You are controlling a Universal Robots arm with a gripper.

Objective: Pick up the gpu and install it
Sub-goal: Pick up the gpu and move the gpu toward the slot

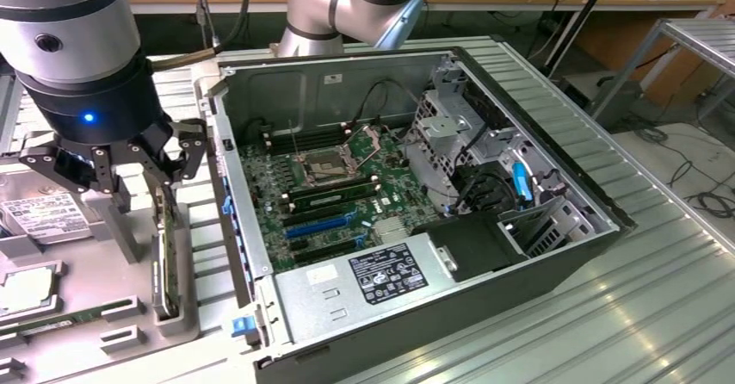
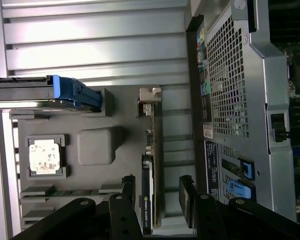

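Gpu [image 2: 147, 200], one, stands on edge under the single part-open end effector [image 2: 157, 194].

The black claw's [image 1: 140, 196] fingers [image 1: 164, 177] hide the upper end of the thin green-and-black gpu [image 1: 168, 268] standing in its grey holder [image 1: 172, 319]. The silver boxy hard drive [image 1: 40, 216] is cut off by the exterior view's left edge, and its white label's print is too small to read.
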